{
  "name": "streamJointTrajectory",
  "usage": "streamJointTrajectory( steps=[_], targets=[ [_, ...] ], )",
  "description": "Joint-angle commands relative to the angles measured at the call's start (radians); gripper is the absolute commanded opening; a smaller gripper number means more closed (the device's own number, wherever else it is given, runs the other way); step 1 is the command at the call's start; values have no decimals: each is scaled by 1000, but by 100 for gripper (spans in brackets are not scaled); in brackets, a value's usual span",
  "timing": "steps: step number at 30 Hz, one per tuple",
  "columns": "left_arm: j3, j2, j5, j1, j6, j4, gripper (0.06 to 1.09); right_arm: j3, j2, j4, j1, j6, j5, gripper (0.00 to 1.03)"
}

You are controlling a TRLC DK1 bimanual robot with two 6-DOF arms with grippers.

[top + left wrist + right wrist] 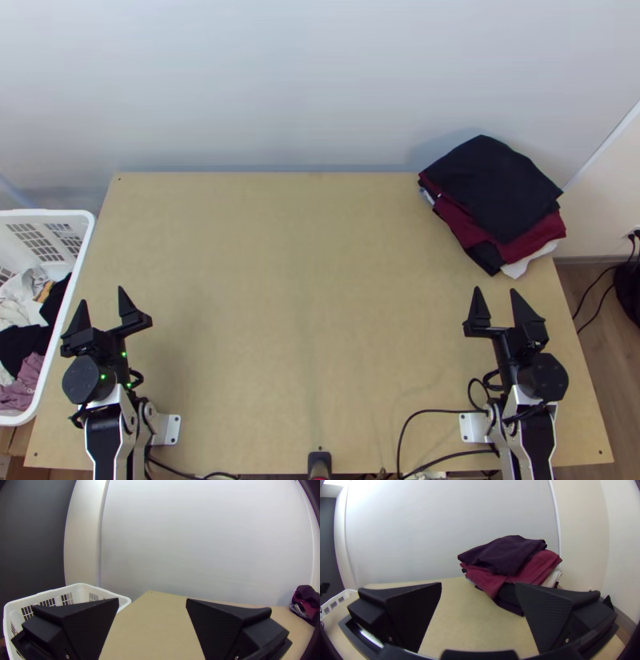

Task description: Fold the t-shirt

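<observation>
Well, at the far left a white basket (48,213) stands beside the table (296,288), with loose clothes lying bunched in it: pale pieces (14,312), a black one (22,348) and a dusty purple one (26,382). Which garment is the t-shirt, I cannot tell; my guess is that the one to fold is somewhere in that heap.

Next comes the left gripper (102,296), over the near left part of the table, close to the basket. Its fingers are spread wide, with no cloth between them. As I judge it, the work sits at a break between shirts, with the folding proper not begun. The next move would then fall to this arm: swing out over the basket rim, close on one garment and lift it onto the middle of the table. A likely snag is drawing out two tangled pieces at once.

Farther right, the right gripper (496,290) is over the near right part of the table, also spread and holding nothing. Its job would probably come after, helping to pull the shirt flat before any fold.

Beyond it, at the far right corner, is a stack (492,204) of folded clothes, a dark piece on top, maroon (532,232) beneath and some white (520,268) poking out low down. It leans unevenly, so a finished shirt would want setting down gently.
</observation>
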Motion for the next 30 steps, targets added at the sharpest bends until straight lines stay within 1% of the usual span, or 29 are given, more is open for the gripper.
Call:
streamJointTrajectory(
  steps=[1, 5, 7, 8, 11, 15, 16, 18, 20, 23, 28, 30],
  targets=[
    [-41, -6, 4, 2, -17, -13, 104, -10, -3, -6, -5, -13, 3, 99],
    [-41, -5, 7, 5, 1, -17, 104, -10, -3, -6, -5, -13, 3, 99],
    [-41, -6, 4, 25, 95, -14, 104, -10, -3, -6, -5, -13, 3, 99],
    [-43, -6, -6, 48, 113, -11, 104, -10, -3, -6, -5, -13, 3, 99],
    [-43, -8, -1, 137, 90, -6, 104, -10, -3, -6, -5, -13, 3, 99],
    [-23, -8, -1, 159, 238, 24, 104, -10, -3, -6, -5, -13, 3, 99],
    [-9, -8, -3, 162, 245, 10, 104, -10, -3, -6, -5, -13, 3, 99],
    [45, -6, -1, 185, 248, -63, 104, -10, -3, -6, -5, -13, 3, 99],
    [119, 9, 5, 192, 245, -187, 104, -10, -3, -6, -5, -13, 3, 99],
    [261, 77, 8, 191, 195, -339, 104, -10, -3, -6, -5, -13, 3, 99],
    [540, 330, 19, 194, 78, -530, 104, -10, -3, -6, -5, -13, 3, 99],
    [657, 448, 20, 212, 52, -602, 104, -10, -3, -6, -5, -13, 3, 99]
  ],
)
